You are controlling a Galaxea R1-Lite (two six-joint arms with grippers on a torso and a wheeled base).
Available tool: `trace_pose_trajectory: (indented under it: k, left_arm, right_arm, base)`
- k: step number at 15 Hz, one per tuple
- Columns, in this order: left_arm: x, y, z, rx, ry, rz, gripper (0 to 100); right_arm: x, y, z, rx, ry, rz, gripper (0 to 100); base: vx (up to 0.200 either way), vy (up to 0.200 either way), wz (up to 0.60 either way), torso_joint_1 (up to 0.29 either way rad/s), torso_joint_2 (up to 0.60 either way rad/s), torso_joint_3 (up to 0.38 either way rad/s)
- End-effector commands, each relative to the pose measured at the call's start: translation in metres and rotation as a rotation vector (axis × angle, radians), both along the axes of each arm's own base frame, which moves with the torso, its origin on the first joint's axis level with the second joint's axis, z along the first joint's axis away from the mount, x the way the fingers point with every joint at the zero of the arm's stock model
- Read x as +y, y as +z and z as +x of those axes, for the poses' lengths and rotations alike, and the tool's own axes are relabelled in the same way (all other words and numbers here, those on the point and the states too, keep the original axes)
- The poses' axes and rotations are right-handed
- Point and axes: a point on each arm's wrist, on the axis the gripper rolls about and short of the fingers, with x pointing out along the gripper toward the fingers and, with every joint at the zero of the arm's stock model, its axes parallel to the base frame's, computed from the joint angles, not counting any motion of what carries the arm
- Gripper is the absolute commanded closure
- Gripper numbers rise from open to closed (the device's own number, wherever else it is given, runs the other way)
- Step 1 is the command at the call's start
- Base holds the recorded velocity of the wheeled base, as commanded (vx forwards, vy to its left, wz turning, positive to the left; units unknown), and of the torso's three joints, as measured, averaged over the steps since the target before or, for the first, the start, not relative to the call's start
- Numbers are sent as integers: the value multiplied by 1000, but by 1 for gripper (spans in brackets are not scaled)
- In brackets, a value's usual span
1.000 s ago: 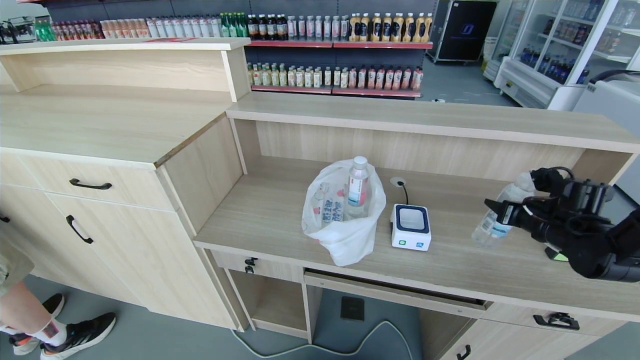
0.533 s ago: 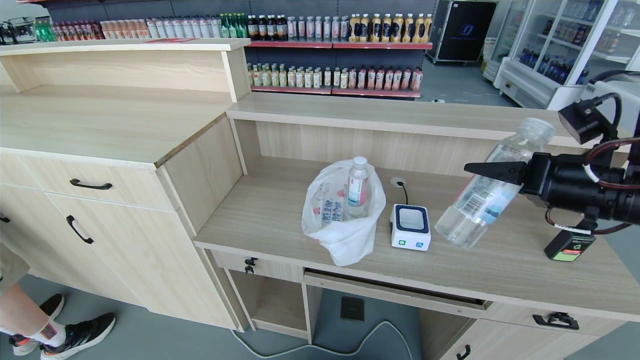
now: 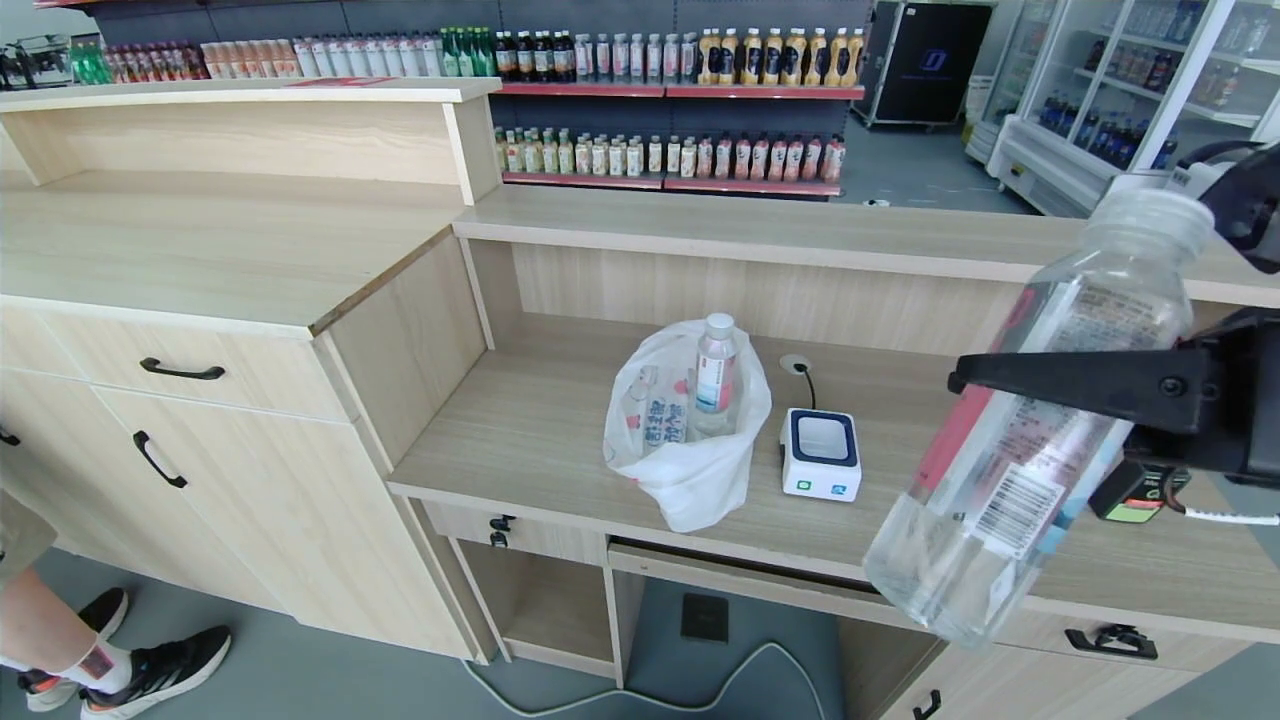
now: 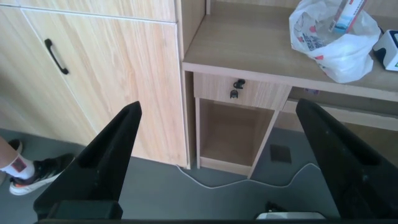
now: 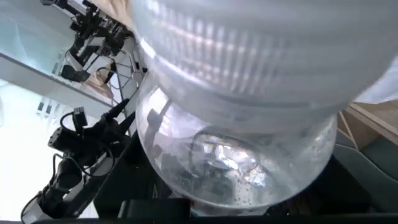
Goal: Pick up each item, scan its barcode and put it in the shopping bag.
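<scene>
My right gripper (image 3: 1010, 400) is shut on a clear water bottle (image 3: 1030, 440), held high above the counter's right front edge. The bottle is tilted, cap up and to the right, with its barcode label facing the head view. Its cap and neck (image 5: 242, 93) sit close in the right wrist view. A white shopping bag (image 3: 690, 450) stands mid-counter with a pink-labelled bottle (image 3: 716, 375) and a packet (image 3: 660, 410) inside. Just right of the bag is the white scanner (image 3: 822, 453). My left gripper (image 4: 217, 174) hangs open and empty, low before the cabinet, with the bag (image 4: 336, 37) farther off.
A small black and green device (image 3: 1135, 495) lies on the counter (image 3: 520, 440) at the right. A raised ledge (image 3: 800, 235) runs behind the counter and a taller cabinet (image 3: 200, 260) stands to the left. Drink shelves (image 3: 680, 100) line the back.
My right gripper has lifted the water bottle off the counter's right side, up and toward the head camera, and its barcode now faces the camera. The bag and scanner have not moved.
</scene>
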Motion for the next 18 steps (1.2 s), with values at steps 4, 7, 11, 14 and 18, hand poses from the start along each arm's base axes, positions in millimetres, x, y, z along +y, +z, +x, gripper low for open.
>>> trace_pose_trajectory:
  k: [4, 7, 11, 14, 18]
  left_arm:
    - [0, 0, 0, -1, 0, 1, 0]
    - [0, 0, 0, -1, 0, 1, 0]
    - [0, 0, 0, -1, 0, 0, 0]
    - [0, 0, 0, -1, 0, 0, 0]
    - [0, 0, 0, -1, 0, 0, 0]
  right_arm:
    - [14, 8, -28, -45, 154, 22, 100]
    - [15, 10, -39, -40, 197, 20, 100]
    - [10, 11, -49, -36, 209, 16, 100]
    - [7, 10, -52, -38, 208, 16, 100]
    - [4, 9, -54, -59, 198, -4, 100]
  base:
    - [0, 0, 0, 0, 0, 0]
    - [0, 0, 0, 0, 0, 0]
    - [0, 0, 0, 0, 0, 0]
    - [0, 0, 0, 0, 0, 0]
    - [0, 0, 0, 0, 0, 0]
